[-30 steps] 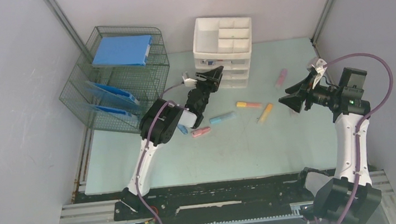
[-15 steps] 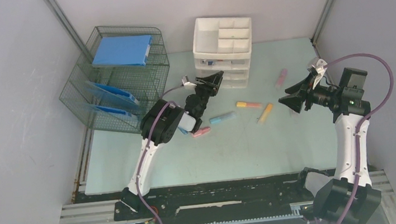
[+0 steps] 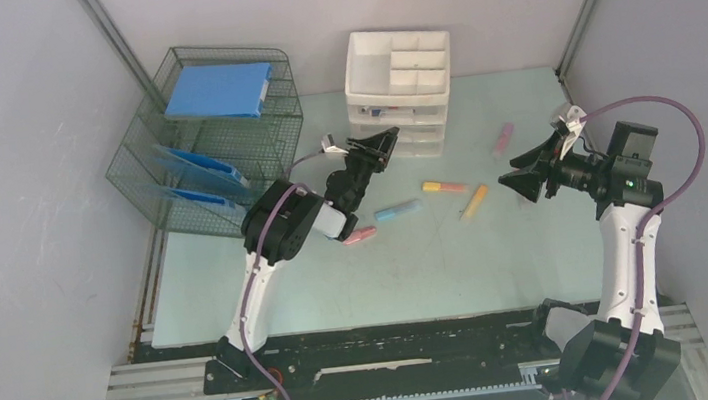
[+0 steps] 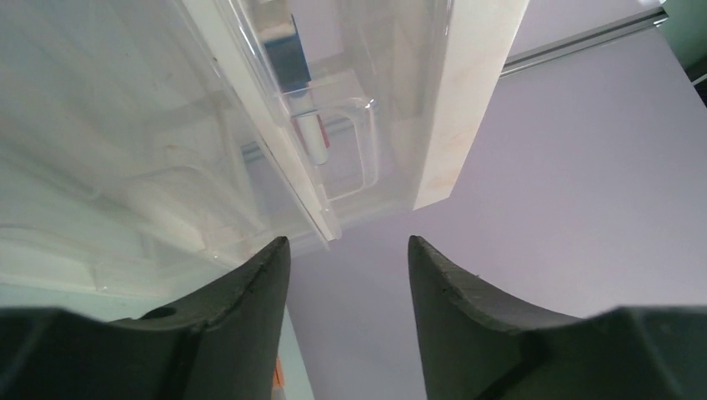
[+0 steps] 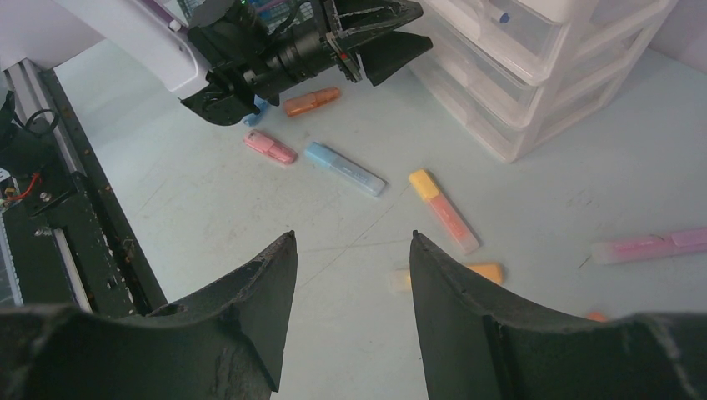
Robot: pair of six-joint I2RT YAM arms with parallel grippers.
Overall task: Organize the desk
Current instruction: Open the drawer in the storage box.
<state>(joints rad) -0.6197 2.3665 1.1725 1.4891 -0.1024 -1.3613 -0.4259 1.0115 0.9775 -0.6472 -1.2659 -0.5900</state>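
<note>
Mostly small rolling markers on a fixed desk

Nearest, the desk (image 3: 419, 273) is a broad, stiff, smooth top that I judge fixed and not for lifting. It runs under everything, out to the drawer unit (image 3: 400, 89) at its far edge. What gets handled is the loose markers lying in front of that unit: a pink marker (image 3: 359, 236), a blue marker (image 3: 398, 212), a yellow-and-orange marker (image 3: 444, 188), an orange marker (image 3: 474, 202) and, off the unit's right front corner, a long pink marker (image 3: 502, 139). They look light, hard and slick, likely to roll or skid. A hold across the middle of the barrel seems safest.

The right fingers (image 5: 250, 308) hang to the right of the unit, spread, with nothing between them. The left fingers (image 4: 242, 292) are spread and empty too, just beside the unit's lower left front corner; whether they touch it I cannot tell. The drawers look like thin clear plastic, probably light, best pulled by the front lip.

Hard to make out: the left wrist view is so close that the drawer's contents blur into blue and red-white shapes. From above, the left arm covers a stubby orange marker (image 5: 311, 101), seen only from the right wrist. Left of the unit, a wire rack (image 3: 148, 173) holds blue folders (image 3: 217, 92), and its lower shelves are unclear through the mesh.
</note>
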